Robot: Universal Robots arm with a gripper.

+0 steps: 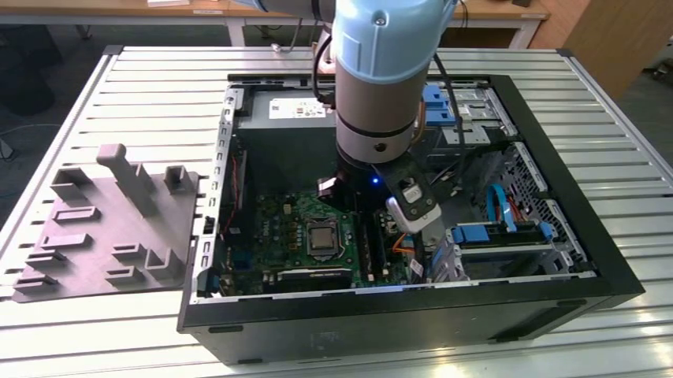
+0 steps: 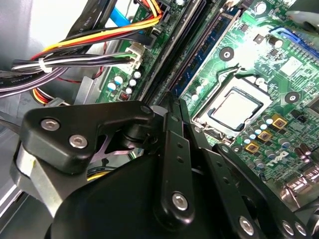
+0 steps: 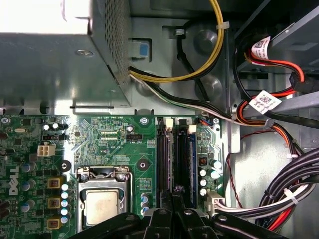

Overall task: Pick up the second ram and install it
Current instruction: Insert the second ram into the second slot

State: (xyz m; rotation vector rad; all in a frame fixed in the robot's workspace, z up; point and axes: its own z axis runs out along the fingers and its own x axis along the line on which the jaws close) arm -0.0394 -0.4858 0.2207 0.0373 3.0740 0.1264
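My gripper (image 3: 173,195) hangs low inside the open computer case (image 1: 615,272), right over the long black memory slots (image 3: 161,157) of the green motherboard (image 3: 114,144). In both wrist views its two thin black fingers (image 2: 174,129) stand pressed together, shut, with their tips just above the slots. A thin blue ram stick (image 3: 192,159) stands seated on edge in the slot row, also seen as the blue ram stick (image 2: 207,50) just past the fingertips. I cannot tell whether it is the second ram, nor whether anything sits between the fingers.
The processor socket (image 3: 102,204) lies beside the slots. Cable bundles (image 3: 284,194) and a metal power supply box (image 3: 55,64) crowd the case walls. Blue drive clips (image 1: 494,232) sit at the exterior view's right. A grey holder fixture (image 1: 105,228) lies on the slatted table outside the case.
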